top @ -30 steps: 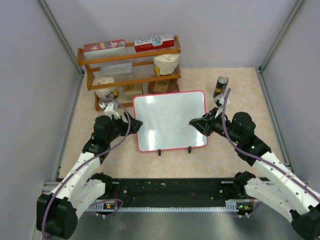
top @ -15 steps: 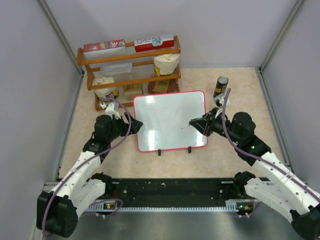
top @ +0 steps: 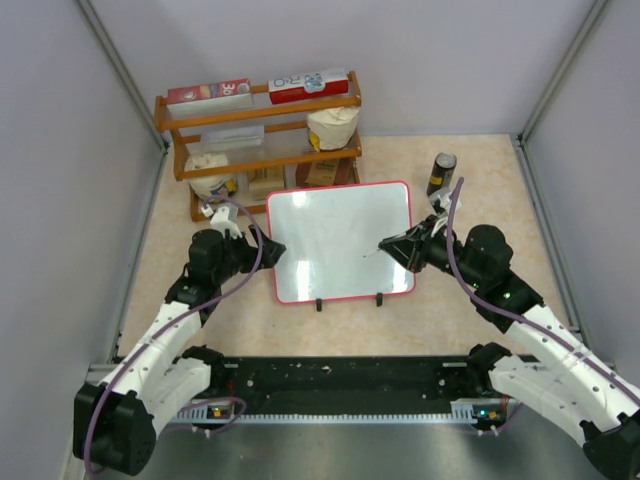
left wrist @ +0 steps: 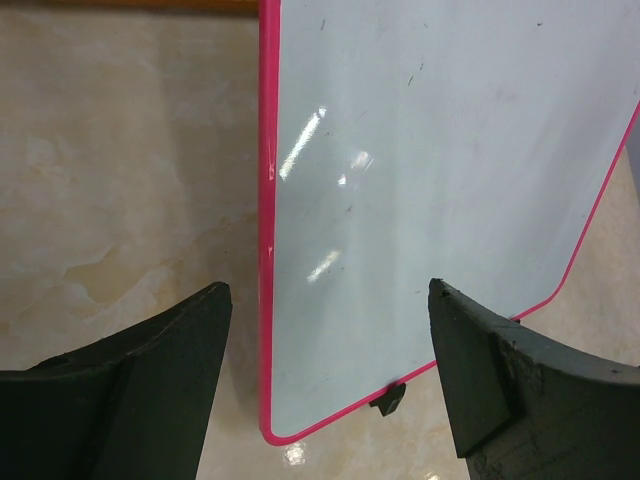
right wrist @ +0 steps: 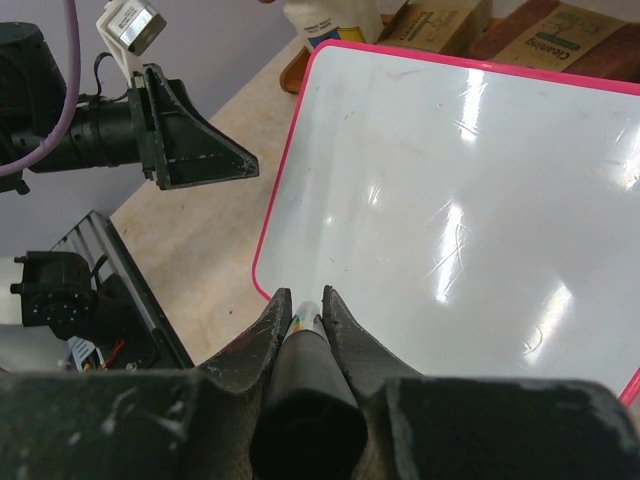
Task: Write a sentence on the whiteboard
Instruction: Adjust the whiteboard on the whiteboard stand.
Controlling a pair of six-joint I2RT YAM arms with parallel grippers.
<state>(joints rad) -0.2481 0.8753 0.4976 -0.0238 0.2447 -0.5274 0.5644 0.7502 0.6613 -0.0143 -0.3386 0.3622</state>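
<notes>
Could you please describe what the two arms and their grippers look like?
The left arm and right arm have white shells and black joints, each trailed by a purple cable. The left gripper and right gripper are black, with wedge-shaped, tapering jaws.

Rack [top: 258, 120] just behind whiteboard [top: 335, 235]; can [top: 441, 173] off its far-R corner; gap betw them.

Beige, marble-patterned tabletop [top: 350, 325], filling the frame between pale walls. Dead centre on it: the whiteboard [top: 330, 235], pink-framed, with two black clip feet [top: 319, 305] at its lower edge touching the surface. Upper left, just behind the board: a wooden rack [top: 268, 160], standing against the back wall. Upper right, apart from the board's corner: a dark can [top: 441, 173], upright. Along the bottom edge: a black rail [top: 340, 378].
</notes>
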